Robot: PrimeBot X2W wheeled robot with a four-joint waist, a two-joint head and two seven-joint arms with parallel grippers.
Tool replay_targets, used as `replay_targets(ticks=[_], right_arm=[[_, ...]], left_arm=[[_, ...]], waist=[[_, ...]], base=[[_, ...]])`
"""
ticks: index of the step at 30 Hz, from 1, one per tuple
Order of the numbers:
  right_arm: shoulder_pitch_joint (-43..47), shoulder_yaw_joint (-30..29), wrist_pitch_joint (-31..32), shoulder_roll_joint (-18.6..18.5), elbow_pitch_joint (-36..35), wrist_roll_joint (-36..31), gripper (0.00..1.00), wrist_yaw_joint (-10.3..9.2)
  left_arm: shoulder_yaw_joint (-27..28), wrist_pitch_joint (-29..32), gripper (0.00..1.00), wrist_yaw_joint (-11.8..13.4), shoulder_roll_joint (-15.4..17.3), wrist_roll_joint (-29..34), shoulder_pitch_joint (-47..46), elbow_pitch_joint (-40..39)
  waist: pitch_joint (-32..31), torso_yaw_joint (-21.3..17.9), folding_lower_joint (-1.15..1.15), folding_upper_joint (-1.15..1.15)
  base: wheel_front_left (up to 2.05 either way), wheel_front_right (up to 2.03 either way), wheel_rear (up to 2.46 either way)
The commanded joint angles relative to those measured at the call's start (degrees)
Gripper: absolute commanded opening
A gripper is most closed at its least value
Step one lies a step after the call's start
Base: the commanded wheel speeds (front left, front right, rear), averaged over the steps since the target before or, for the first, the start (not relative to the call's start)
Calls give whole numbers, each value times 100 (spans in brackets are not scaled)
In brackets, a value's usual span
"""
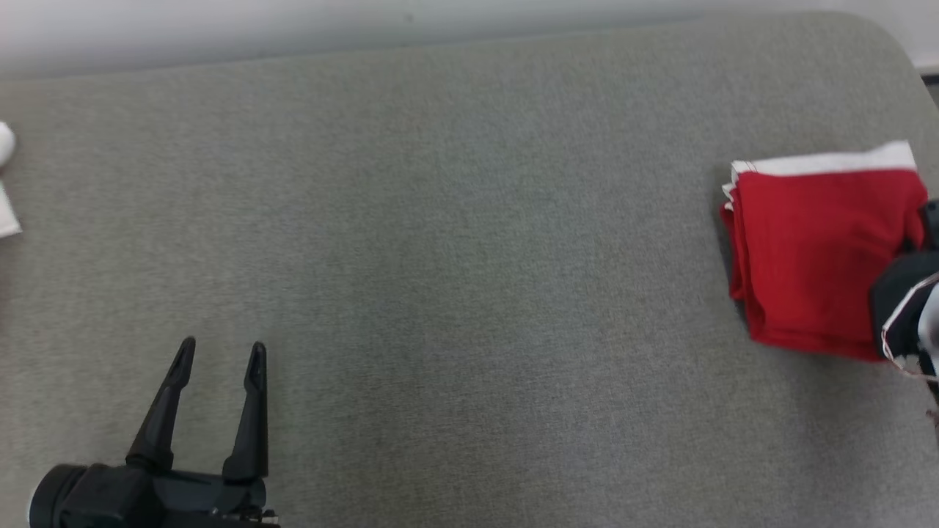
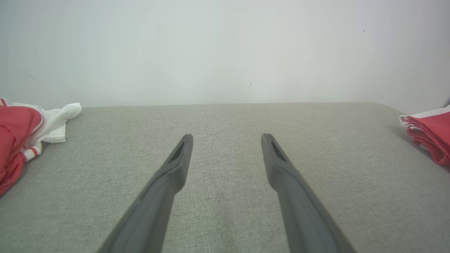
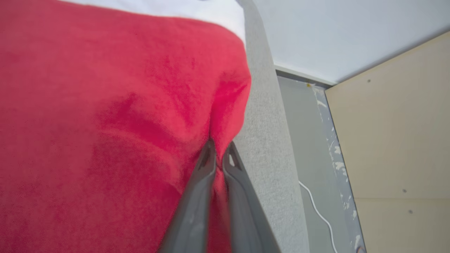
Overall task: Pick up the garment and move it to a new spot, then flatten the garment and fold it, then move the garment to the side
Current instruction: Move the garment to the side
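The garment (image 1: 818, 253) is red with a white band along its far edge and lies folded in a thick stack at the table's right end; its edge also appears in the left wrist view (image 2: 430, 135). In the right wrist view my right gripper (image 3: 218, 149) is shut on a pinch of the garment's (image 3: 105, 123) red cloth near its right edge. In the head view the right arm's dark wrist sits over the garment's right side, fingers hidden. My left gripper (image 1: 220, 359) rests open above bare table at the lower left, nothing between its fingers (image 2: 175, 165).
The grey fabric-covered table (image 1: 455, 257) has a rounded far right corner. A second red and white cloth (image 2: 21, 137) lies at the table's left end. Beyond the right edge are the floor and a white cable (image 3: 318, 211).
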Motion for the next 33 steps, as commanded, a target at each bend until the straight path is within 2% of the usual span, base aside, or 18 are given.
replay_targets(ticks=[1,4,10,19,20,21,22,23,27,33], right_arm=[[-210,120,-264,-64,6,-97,0,-14],[-553,197,-789,-212,133,-154,0,-14],[-1079,126,-1508,-260,364,-478,0,-14],[-1240,130,-2338,-17,502,-772,0,-14],[-1239,52,-2393,-3,499,-840,26,-14],[-1218,19,-2446,22,497,-904,32,-14],[-1191,16,-2561,33,442,-1012,44,-14],[-1170,-40,-2611,57,425,-1082,99,-14],[-1073,-181,-3079,116,273,-1305,100,-14],[-813,-382,-3303,284,331,-1256,100,-14]], left_arm=[[-38,52,100,-45,82,72,-112,-185],[-182,217,100,-98,183,158,-183,-513],[-347,531,100,-141,353,209,-296,-994],[-313,716,100,-159,509,102,-261,-1168],[-331,710,100,-165,509,89,-265,-1151],[-345,703,100,-170,508,77,-265,-1126],[-355,693,100,-175,509,60,-265,-1102],[-358,678,100,-180,505,37,-264,-1077],[-382,579,100,-170,445,2,-272,-928],[-506,266,100,-166,257,-87,-264,-488]], waist=[[543,-453,-1,-1],[771,-613,-1,-1],[1110,-857,-1,-1],[1180,-1020,-1,-1],[1169,-1013,-1,-1],[1154,-1000,-1,-1],[1138,-986,-1,-1],[1115,-967,-1,-1],[956,-869,-1,-1],[406,-587,-1,-1]], base=[[0,0,0],[0,0,0],[0,0,0],[0,0,0],[0,0,0],[0,0,0],[0,0,0],[0,0,0],[0,0,0],[0,0,0]])
